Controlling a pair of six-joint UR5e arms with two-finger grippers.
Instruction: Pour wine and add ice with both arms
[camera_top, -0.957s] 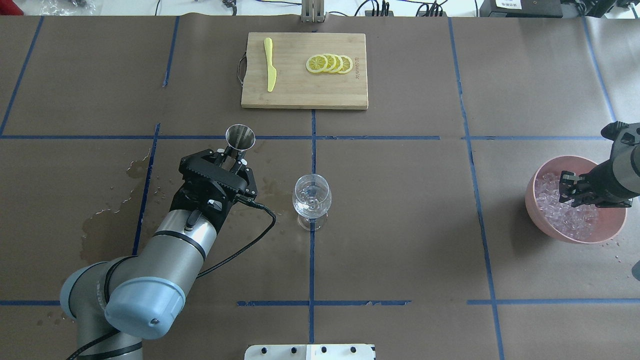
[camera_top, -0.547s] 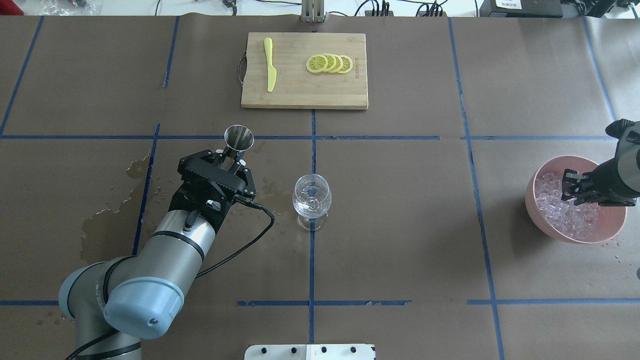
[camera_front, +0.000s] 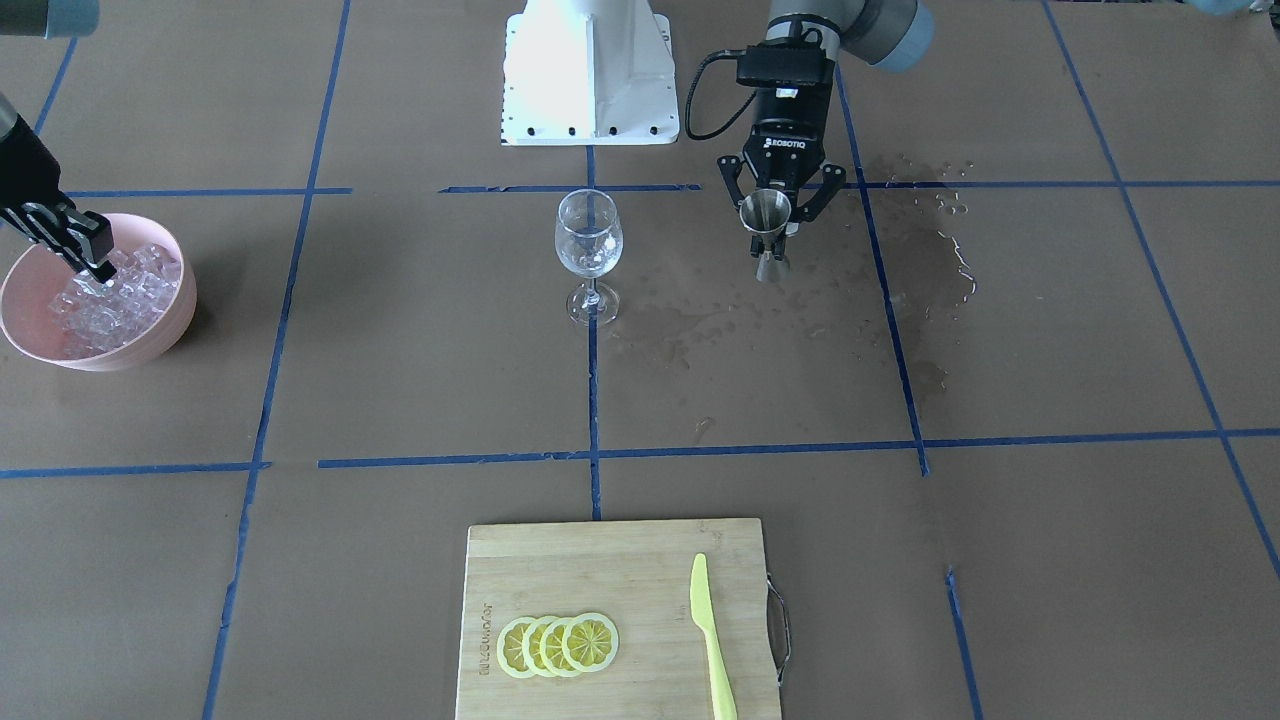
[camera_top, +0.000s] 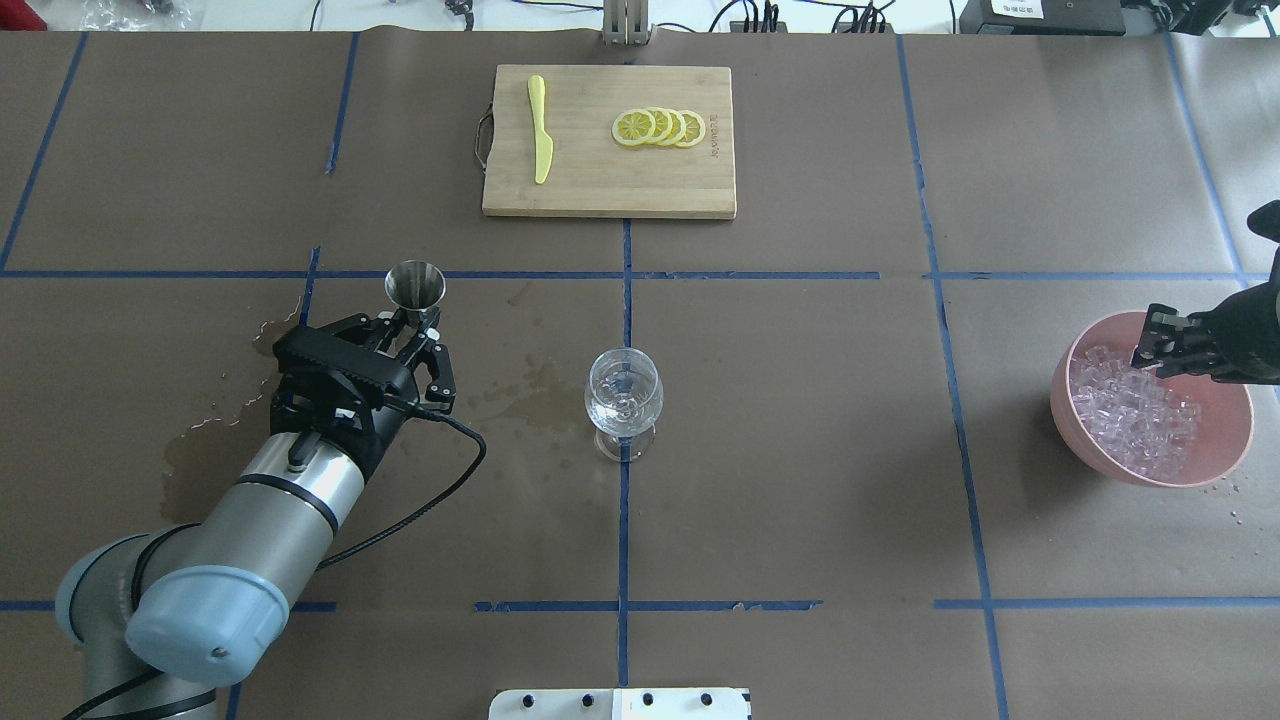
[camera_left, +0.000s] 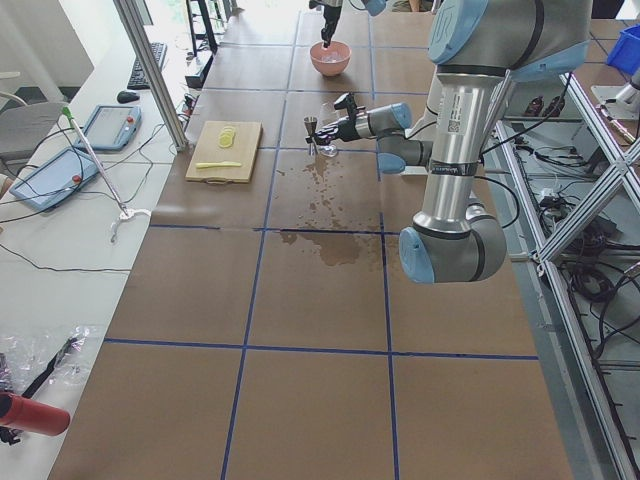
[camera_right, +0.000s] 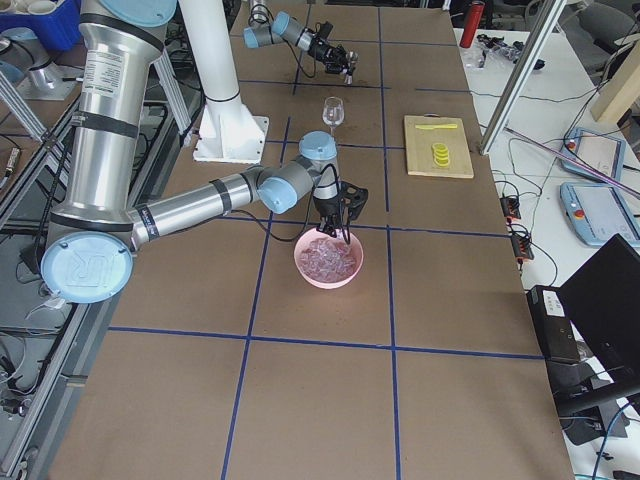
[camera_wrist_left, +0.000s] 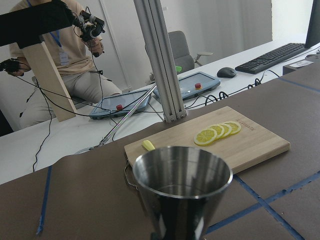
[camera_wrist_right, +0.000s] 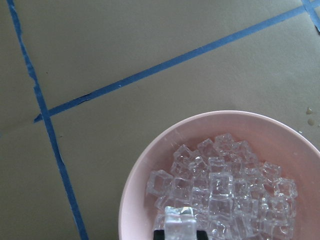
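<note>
My left gripper (camera_top: 408, 332) is shut on the waist of a steel jigger (camera_top: 415, 285), held upright left of the wine glass (camera_top: 623, 385). The jigger also shows in the front view (camera_front: 766, 215) and stands in the lower middle of the left wrist view (camera_wrist_left: 182, 185). The glass (camera_front: 589, 235) stands on the centre line with a little clear wine (camera_front: 588, 258) in it. My right gripper (camera_top: 1150, 350) is over the far-left rim of the pink bowl (camera_top: 1075, 405) of ice (camera_top: 1140, 415). In the right wrist view an ice cube (camera_wrist_right: 180, 225) sits between its fingertips, above the heap (camera_wrist_right: 225, 185).
A bamboo cutting board (camera_top: 600, 190) at the far centre holds lemon slices (camera_top: 660, 127) and a yellow knife (camera_top: 540, 130). Wet spill patches (camera_top: 210, 440) darken the paper around the left arm. The white base (camera_front: 590, 70) stands at the near edge.
My left arm has moved left with the jigger, away from the glass. My right gripper has drawn back to the right and up off the ice heap.
</note>
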